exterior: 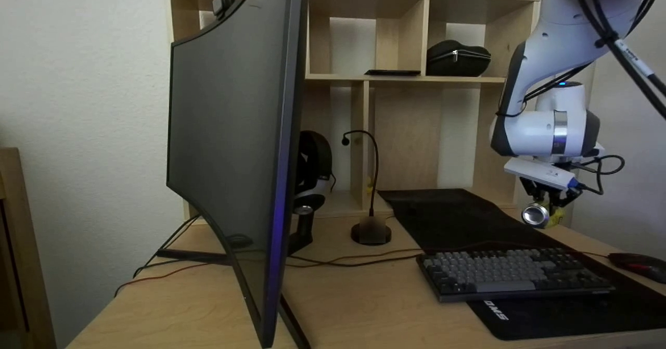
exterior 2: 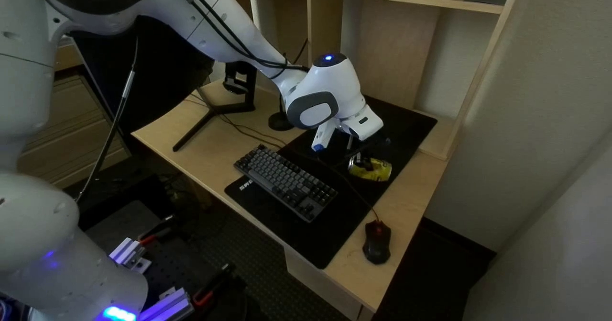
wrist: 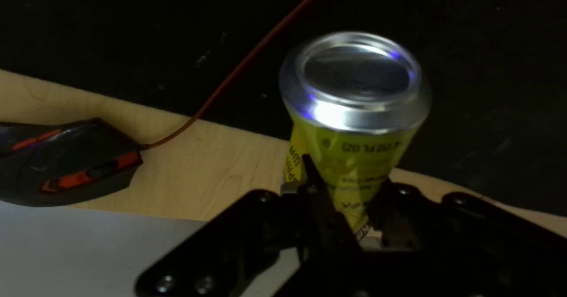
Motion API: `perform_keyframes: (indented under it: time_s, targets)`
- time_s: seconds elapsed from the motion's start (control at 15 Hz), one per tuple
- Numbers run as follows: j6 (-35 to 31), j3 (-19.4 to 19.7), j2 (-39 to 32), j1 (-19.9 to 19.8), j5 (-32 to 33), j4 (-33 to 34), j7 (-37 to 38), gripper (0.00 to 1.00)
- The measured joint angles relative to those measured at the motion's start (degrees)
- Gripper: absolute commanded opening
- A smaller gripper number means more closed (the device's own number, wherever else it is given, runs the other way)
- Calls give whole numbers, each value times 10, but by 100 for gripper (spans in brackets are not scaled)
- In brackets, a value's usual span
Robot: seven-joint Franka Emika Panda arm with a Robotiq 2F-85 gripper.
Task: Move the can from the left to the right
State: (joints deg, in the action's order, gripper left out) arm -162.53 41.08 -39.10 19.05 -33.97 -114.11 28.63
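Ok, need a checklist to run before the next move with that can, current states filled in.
1. Gripper has the can: ok, looks closed around it.
2. Can upright: not ok, tipped sideways in both exterior views.
3. Clear of keyboard: ok, apart.
4. Clear of mouse: ok, apart.
5. Gap between can and desk mat: ok, can is held above the mat.

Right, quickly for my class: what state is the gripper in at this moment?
Gripper: closed, holding the yellow-green drink can.
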Motion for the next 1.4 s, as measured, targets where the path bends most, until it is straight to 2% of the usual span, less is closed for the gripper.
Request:
perform_keyframes:
  time_s: [0.33, 0.47, 0.53, 0.6, 0.73, 1.07, 1.4]
  targets:
    - [26, 47, -112, 0, -1, 88, 173, 6]
    - [46, 46, -148, -14, 50, 127, 264, 6]
    - [57, 40, -160, -23, 78, 144, 306, 49]
    - [65, 34, -169, -30, 103, 158, 341, 52]
    - [82, 25, -173, -39, 149, 179, 392, 64]
    - [65, -14, -160, -60, 209, 188, 419, 98]
    - [-6, -25, -89, -62, 256, 132, 396, 100]
